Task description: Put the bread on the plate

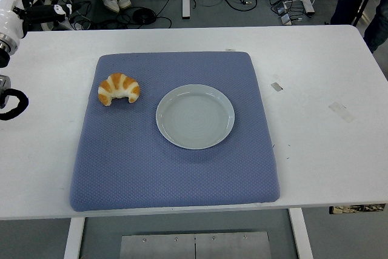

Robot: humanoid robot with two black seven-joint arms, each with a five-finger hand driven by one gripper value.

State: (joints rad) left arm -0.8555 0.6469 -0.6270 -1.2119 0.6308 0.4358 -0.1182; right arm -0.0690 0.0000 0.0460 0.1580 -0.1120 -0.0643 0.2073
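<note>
Just golden, white-striped crescent bread [119,88]

Left arm [11,19] visible only at the upper left edge of the frame, white and black segments, raised; right arm outside the frame.

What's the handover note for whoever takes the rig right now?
Hands: the left hand is above the table's left edge. Only a bit of the left arm shows at the left edge; the right arm is out of view.
Things: the bread, a croissant, lies on the blue mat, just left of the plate and apart from it. The plate sits near the mat's middle with nothing on it.
Done: nothing yet; the bread is untouched.
Left: reach in, grasp the bread, carry it right, set it on the plate, let go.
</note>
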